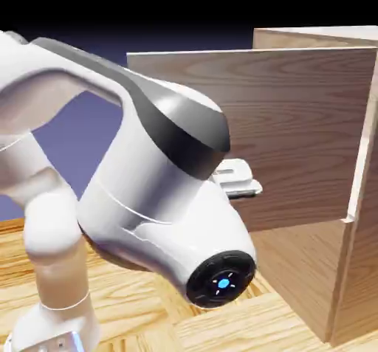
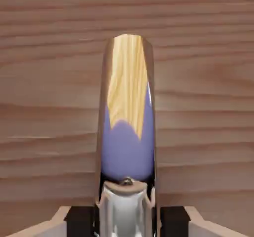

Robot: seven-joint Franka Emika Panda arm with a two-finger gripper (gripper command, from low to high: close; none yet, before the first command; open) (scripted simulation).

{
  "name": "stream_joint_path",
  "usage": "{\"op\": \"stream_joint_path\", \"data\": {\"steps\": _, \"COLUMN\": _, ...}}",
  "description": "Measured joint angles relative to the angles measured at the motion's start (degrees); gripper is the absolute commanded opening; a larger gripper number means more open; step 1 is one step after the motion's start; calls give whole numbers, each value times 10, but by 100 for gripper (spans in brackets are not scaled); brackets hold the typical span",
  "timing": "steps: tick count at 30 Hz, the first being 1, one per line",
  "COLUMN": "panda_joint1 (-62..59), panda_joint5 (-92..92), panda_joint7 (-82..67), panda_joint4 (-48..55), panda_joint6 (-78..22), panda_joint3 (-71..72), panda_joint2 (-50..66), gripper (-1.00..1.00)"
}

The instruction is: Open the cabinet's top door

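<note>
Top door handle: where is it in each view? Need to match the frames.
Exterior view: the handle is not visible; the arm covers the swung-out top door's free edge.
Hand view: the handle runs up the middle as a shiny bar, with the jaws shut on it at the bottom edge.
Shared landmark: the top door's wood-grain face, filling the hand view.
</note>
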Motion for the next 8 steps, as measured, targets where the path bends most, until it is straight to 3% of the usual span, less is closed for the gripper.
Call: {"op": "stream_joint_path", "data": {"steps": 8, "panda_joint1": 143, "panda_joint5": -5, "panda_joint7": -69, "panda_joint4": 61, "panda_joint6": -75, "panda_joint3": -166, "panda_joint2": 85, "gripper": -100}}
